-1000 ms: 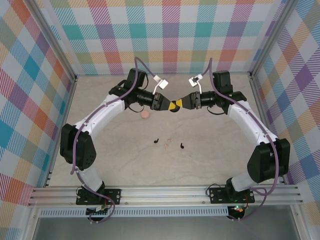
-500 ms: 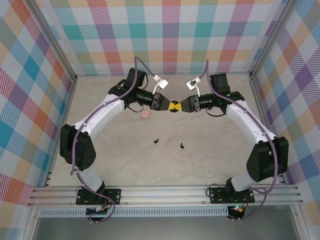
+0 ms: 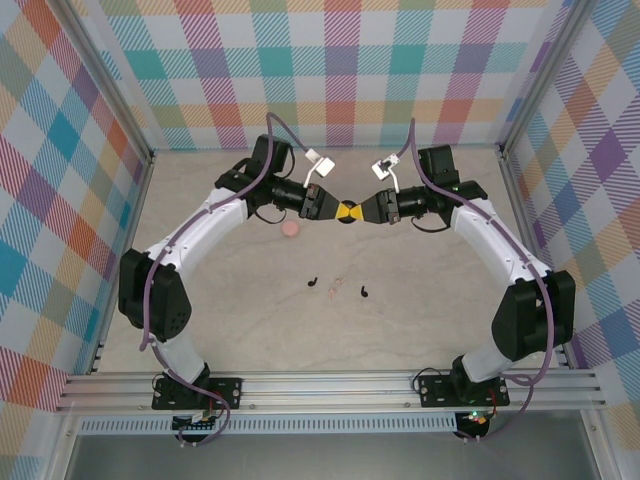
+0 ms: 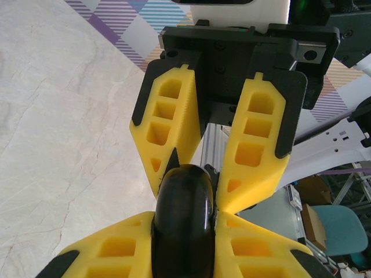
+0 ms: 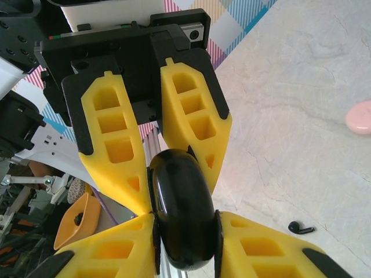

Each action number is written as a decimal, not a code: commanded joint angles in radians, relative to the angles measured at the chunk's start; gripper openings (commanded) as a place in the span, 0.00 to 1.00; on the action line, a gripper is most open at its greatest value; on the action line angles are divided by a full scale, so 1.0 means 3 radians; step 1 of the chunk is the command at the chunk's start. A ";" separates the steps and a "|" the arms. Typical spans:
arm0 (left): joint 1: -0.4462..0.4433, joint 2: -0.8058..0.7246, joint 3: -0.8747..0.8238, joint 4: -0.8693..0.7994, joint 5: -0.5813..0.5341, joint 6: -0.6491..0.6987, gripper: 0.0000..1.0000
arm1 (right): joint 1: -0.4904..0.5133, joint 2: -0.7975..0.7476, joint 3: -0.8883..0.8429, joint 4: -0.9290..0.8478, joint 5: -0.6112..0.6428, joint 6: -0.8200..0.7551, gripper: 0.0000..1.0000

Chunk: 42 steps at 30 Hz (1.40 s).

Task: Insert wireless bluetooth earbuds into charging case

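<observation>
A glossy black oval pod [image 3: 346,212] hangs above the far middle of the table, pinched from both sides. My left gripper [image 3: 335,210] is shut on it from the left and my right gripper [image 3: 358,211] from the right. In the left wrist view my own fingers [image 4: 104,255] clamp the pod [image 4: 184,214], with the other arm's fingers [image 4: 261,139] meeting it from above. The right wrist view has the same grip on the pod [image 5: 182,214]. The salmon-pink charging case [image 3: 290,229] lies on the table left of the grippers. Two black earbuds [image 3: 313,283] [image 3: 364,292] lie nearer the arms.
The marble-look table [image 3: 450,320] is walled by plaid panels [image 3: 340,70] on three sides, with a metal rail [image 3: 330,385] along the near edge. One earbud [image 5: 300,228] and the pink case [image 5: 359,116] lie on the table to the right of the gripper in the right wrist view.
My right gripper closed on the black pod. The left gripper has kept its hold and stayed in place.
</observation>
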 commanded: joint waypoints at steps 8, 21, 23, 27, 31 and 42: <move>-0.0044 -0.0188 0.0022 0.0112 0.0048 -0.0030 0.27 | 0.0010 -0.0091 0.0047 0.0410 0.0167 0.0282 0.25; -0.0074 -0.0256 -0.0144 0.0360 0.0053 -0.0206 0.37 | -0.0040 -0.0105 0.0027 0.0736 0.0185 0.0590 0.24; -0.0079 -0.0263 -0.0168 0.0443 0.0020 -0.0286 0.40 | -0.0042 -0.0115 0.0016 0.0785 0.0209 0.0628 0.25; -0.0085 -0.0293 -0.0270 0.0717 -0.0081 -0.0489 0.43 | -0.0037 -0.0143 -0.0023 0.0919 0.0204 0.0731 0.25; -0.0085 -0.0340 -0.0391 0.0996 -0.0193 -0.0676 0.42 | -0.0038 -0.0178 -0.0066 0.1043 0.0227 0.0816 0.25; -0.0084 -0.0468 -0.0559 0.1395 -0.0349 -0.0919 0.42 | -0.0039 -0.0201 -0.0104 0.1040 0.0196 0.0818 0.26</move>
